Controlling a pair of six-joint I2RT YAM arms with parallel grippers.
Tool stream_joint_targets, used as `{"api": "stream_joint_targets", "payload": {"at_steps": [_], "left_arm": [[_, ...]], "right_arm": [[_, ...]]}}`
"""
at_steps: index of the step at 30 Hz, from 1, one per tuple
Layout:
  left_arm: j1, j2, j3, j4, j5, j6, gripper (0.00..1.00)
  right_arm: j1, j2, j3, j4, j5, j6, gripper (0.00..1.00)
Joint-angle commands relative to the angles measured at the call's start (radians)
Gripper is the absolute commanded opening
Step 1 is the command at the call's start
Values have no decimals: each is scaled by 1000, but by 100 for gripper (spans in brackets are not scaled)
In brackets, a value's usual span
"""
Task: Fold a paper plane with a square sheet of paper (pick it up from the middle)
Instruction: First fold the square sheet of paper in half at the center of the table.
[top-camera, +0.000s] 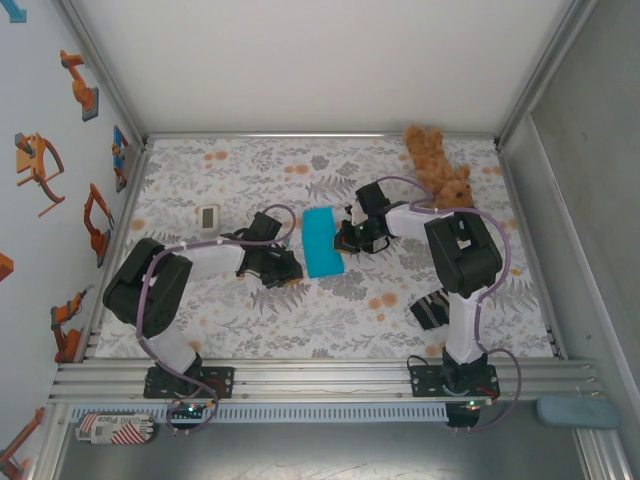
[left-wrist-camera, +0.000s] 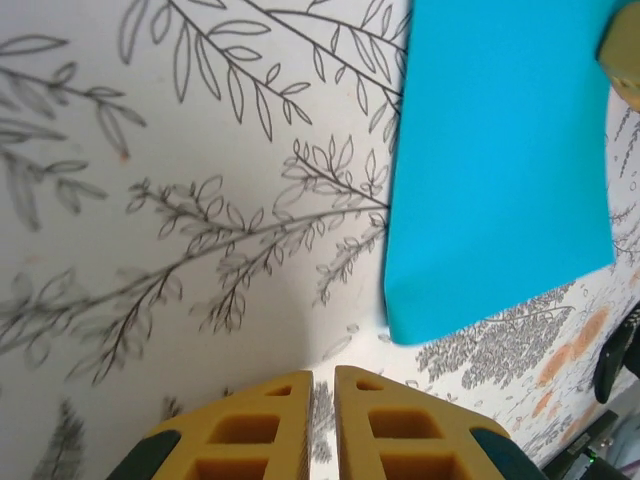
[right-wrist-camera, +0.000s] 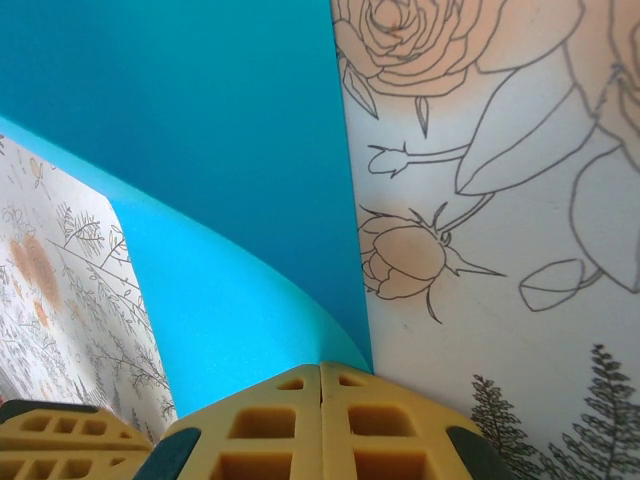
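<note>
Right end effector (right-wrist-camera: 320, 372), fingers pressed together, appears to pinch a raised flap of the paper (top-camera: 322, 243), which lies folded mid-surface (top-camera: 250, 320). Left end effector (left-wrist-camera: 322, 385), nearly closed and empty, sits near its corner. Thin, light, floppy, easily creased: best gripped at edges.

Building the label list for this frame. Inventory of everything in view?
cyan-blue sheet of paper: 1, cyan, table centre, folded over
brown plush teddy bear: 1, brown, far right corner
small white boxy device: 1, white, left side
dark striped cloth: 1, black-grey, near right, beside right arm
floral tablecloth: 1, white, grey and orange print, covering table
left gripper: 1, yellow fingers, left of paper, nearly closed, empty
right gripper: 1, yellow fingers, shut on paper's right edge
</note>
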Motion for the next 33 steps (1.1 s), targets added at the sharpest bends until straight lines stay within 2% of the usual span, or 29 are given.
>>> {"api": "stream_joint_targets", "payload": {"at_steps": [1,7,13,17,24,28,33], "left_arm": [[-5,-51,60,-27,-48,18,14],[-41,102,140,164,21,-64,14],[-68,211,148,187,-3,-91,13],[-79,182,70,186,-11,-100,12],[-87,19,-98,116,-39,-78,13],[-78,-24,-34,50,-71,-28,13],[-39,21,95,126,-30,-3,15]], "right_arm": [[-6,135,-82,-148,272,5,0],[-5,135,-82,-148,275,4,0],[-6,130,-79,-149,263,10,0],[-6,131,-76,-154,269,5,0],[-8,142,-80,-154,276,2,0],[-10,143,-81,-154,280,-2,0],[-9,143,-82,-154,282,-4,0]]}}
